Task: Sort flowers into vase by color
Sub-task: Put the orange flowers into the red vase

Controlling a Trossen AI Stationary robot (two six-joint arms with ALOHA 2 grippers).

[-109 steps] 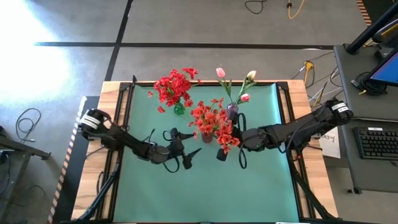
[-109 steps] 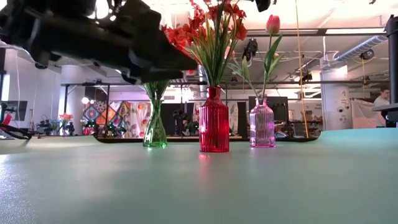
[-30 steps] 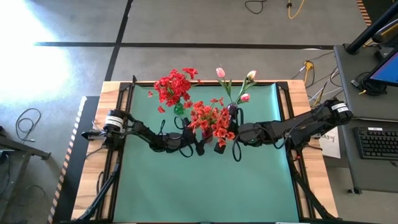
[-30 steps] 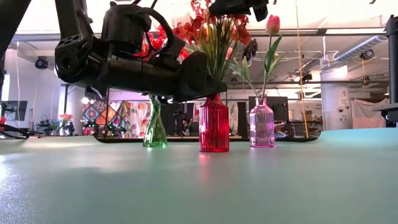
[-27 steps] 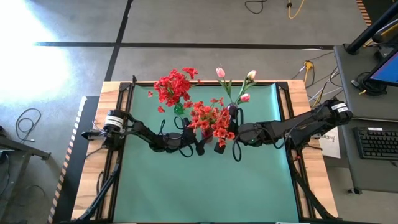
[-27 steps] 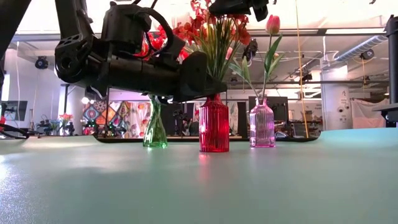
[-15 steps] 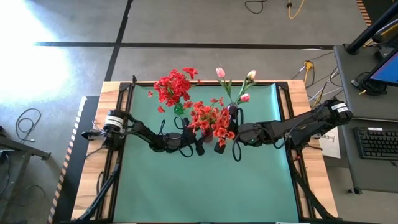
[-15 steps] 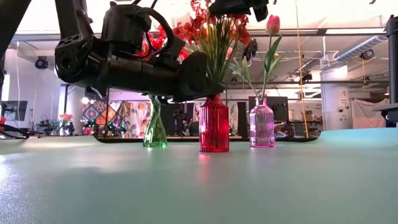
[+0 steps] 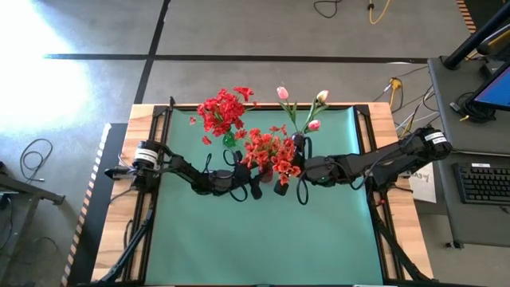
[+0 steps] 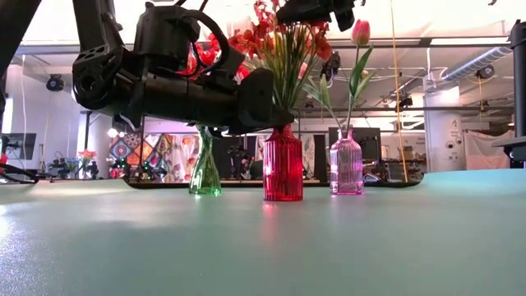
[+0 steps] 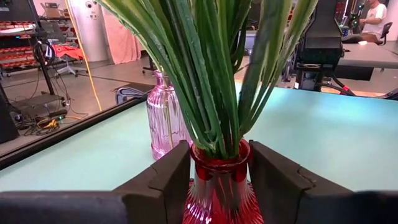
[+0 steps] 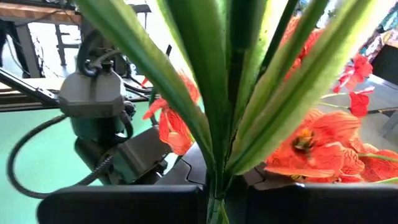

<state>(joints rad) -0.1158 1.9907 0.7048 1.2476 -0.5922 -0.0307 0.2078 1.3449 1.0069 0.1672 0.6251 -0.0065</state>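
A red ribbed vase [image 10: 283, 164] stands mid-table with a bunch of orange-red flowers [image 9: 271, 155] in it; their green stems [image 11: 211, 93] rise from its mouth. My left gripper [image 11: 219, 165] is closed around the vase's neck. My right gripper [image 12: 214, 199], higher up [image 10: 316, 10], is shut on the stems just under the blossoms. A green vase [image 10: 205, 168] holds red flowers [image 9: 223, 112]. A pink vase [image 10: 346, 164] holds pink tulips [image 9: 282, 93]. My left gripper holds the red vase by its neck [image 11: 217, 163], just below the rim, one finger [image 11: 171, 180] on each side. The fingers come in level from the table's left. The vase stands upright on the table. My right gripper pinches the bundled green stems [image 12: 214, 180] between its two fingers, level from the table's right and across the stems. The stems stand upright, with their lower ends in the red vase.
The green vase stands just beyond and left of the red one, the pink vase [image 11: 165, 112] close on its far right. The green mat [image 9: 263, 239] lies bare toward the near edge. Black rails [image 9: 151, 159] frame the table's sides.
My left gripper's fingers have closed in on the red vase's neck. Both arms have moved toward the far edge, and the vase has not moved.
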